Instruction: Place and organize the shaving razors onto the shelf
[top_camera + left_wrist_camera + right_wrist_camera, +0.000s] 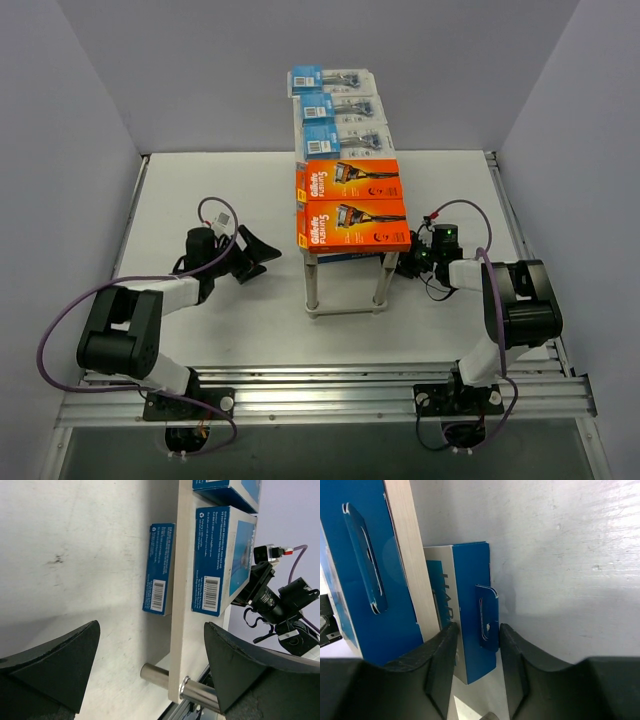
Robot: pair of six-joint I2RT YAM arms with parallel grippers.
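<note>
Gripping unit, right claw [478, 625]: clenched on a flat blue-and-white box [470, 580]. One finger lies against each broad face, at the end that carries the hang tab.
Blue-and-white box, position: flat under the lower board of the shelf [416, 565], at the shelf's right side. Whether it touches the bench [230, 190] cannot be told.
Left claw [151, 624]: released, jaws spread wide, nothing between them. It hangs just left of the shelf, facing the shelf's lower board.
Shelf, top board, far end: three clear blister packs [335, 78] [340, 107] [345, 138] with blue cards, laid in a row along the shelf.
Shelf, top board, near end: two orange boxes [353, 183] [357, 225], flat, printed face up, touching each other.
Shelf, lower board: two further blue boxes [220, 560] [227, 487] lie on it, on the opposite face of that board from the blue-and-white box.
</note>
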